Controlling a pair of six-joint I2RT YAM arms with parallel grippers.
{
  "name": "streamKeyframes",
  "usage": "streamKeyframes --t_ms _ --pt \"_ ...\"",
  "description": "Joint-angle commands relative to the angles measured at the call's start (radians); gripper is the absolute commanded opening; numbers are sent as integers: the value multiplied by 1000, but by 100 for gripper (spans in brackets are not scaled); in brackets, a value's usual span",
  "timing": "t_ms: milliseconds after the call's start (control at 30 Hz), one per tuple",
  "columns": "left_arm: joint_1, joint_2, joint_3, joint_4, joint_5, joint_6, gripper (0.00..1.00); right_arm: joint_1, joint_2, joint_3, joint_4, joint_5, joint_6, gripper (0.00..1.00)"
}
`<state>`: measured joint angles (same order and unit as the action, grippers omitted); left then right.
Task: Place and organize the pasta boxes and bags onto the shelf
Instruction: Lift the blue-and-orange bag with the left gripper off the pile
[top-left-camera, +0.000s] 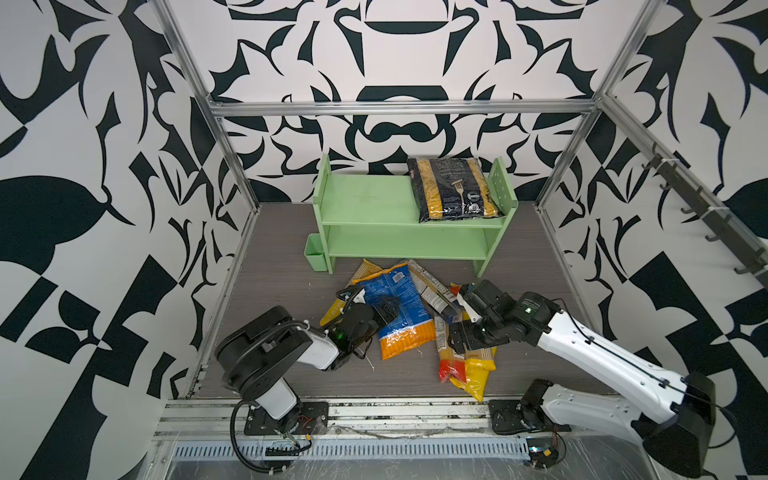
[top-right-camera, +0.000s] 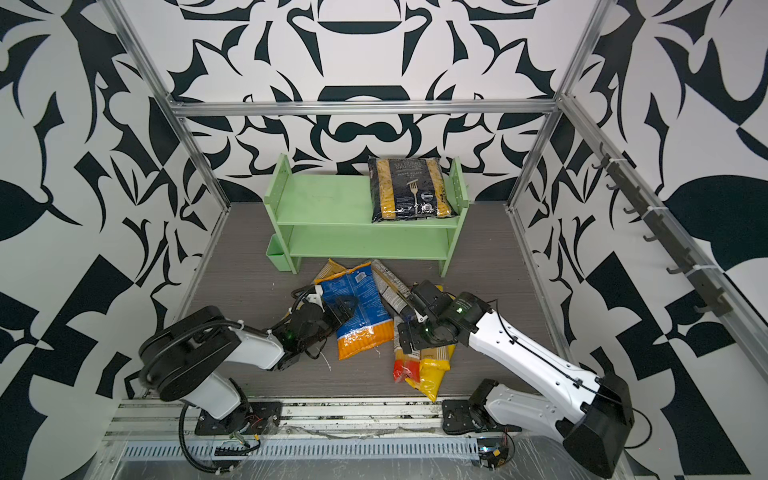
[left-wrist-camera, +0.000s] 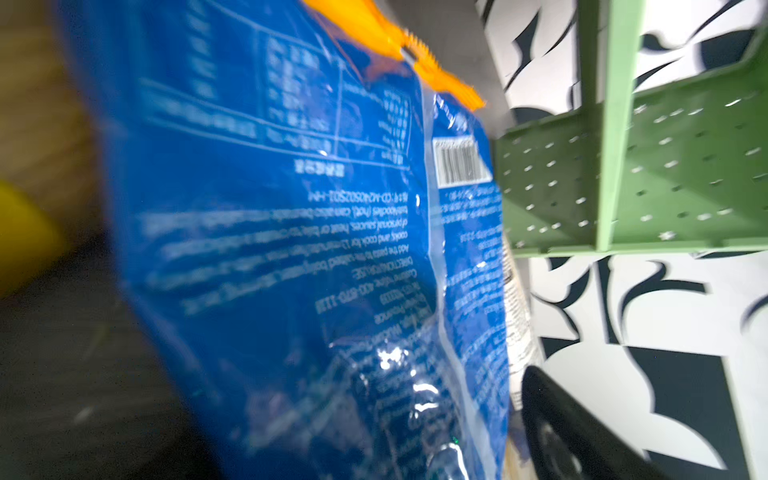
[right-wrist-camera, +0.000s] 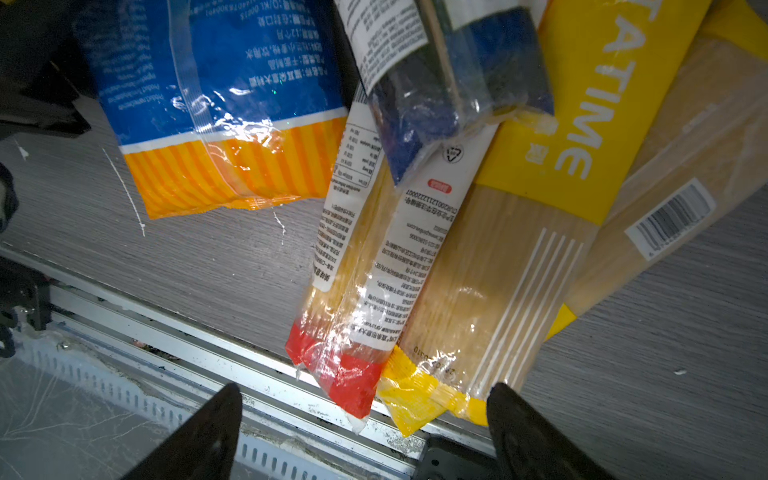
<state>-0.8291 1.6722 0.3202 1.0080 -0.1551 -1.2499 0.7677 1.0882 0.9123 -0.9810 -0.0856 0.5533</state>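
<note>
My left gripper (top-left-camera: 384, 308) sits low at the centre of a top view, jaws set wide across the blue-orange bag (top-left-camera: 409, 322). The left wrist view is filled with that bag's blurred blue back, with one finger (left-wrist-camera: 561, 432) dark at the lower right beside its edge. I cannot tell whether the jaws are pressing it. My right gripper (right-wrist-camera: 365, 390) hangs just right of centre with its jaws apart and empty, over the near ends of the narrow packs.

I judge the bag soft and slick, with loose pasta that will shift and sag. I would pinch it across the middle of its width, not by a corner.

The red-ended pack (right-wrist-camera: 345, 291), yellow pack (right-wrist-camera: 582, 124), tan pack (right-wrist-camera: 685, 166) and blue-ended pack (right-wrist-camera: 457, 83) lie overlapped on the desk (right-wrist-camera: 208, 270). They look stiff lengthwise but brittle, in glossy wrap. I would hold each at mid-length across the narrow side and squeeze gently.

The whole pile lies at lower centre, in front of the shelf (top-left-camera: 374, 203). Only the black penne bag (top-left-camera: 453, 189) is on it, at the right end of the top tier
</note>
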Motion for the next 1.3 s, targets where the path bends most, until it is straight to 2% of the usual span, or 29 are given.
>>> streamKeyframes --t_ms 0,67,133,200,300,367,533,633,767,900,1267 --pt "5 163 -49 152 153 -46 81 3 22 61 -12 -3 -17 94" --pt "24 237 -52 258 185 -62 71 2 43 83 -26 0 -28 94" --pt "45 306 -51 347 220 -80 56 2 64 107 -38 4 -36 94" --pt "57 342 -40 382 251 -88 51 2 78 128 -46 9 -40 94" --pt "66 322 -22 332 273 -74 42 3 87 143 -55 21 -39 94" --pt "68 255 6 209 286 -39 37 3 84 145 -58 26 -36 94" --pt "54 -20 134 -319 282 133 18 2 68 128 -49 29 -20 94" --pt "53 -145 203 -546 271 214 14 2 55 111 -32 26 -13 94" --pt "54 -247 259 -725 257 275 6 3 50 96 -8 18 -10 94" --pt "53 -325 275 -798 245 283 0 3 47 85 14 10 -16 94" --pt "53 -498 298 -923 199 297 0 2 57 85 39 -11 -44 95"
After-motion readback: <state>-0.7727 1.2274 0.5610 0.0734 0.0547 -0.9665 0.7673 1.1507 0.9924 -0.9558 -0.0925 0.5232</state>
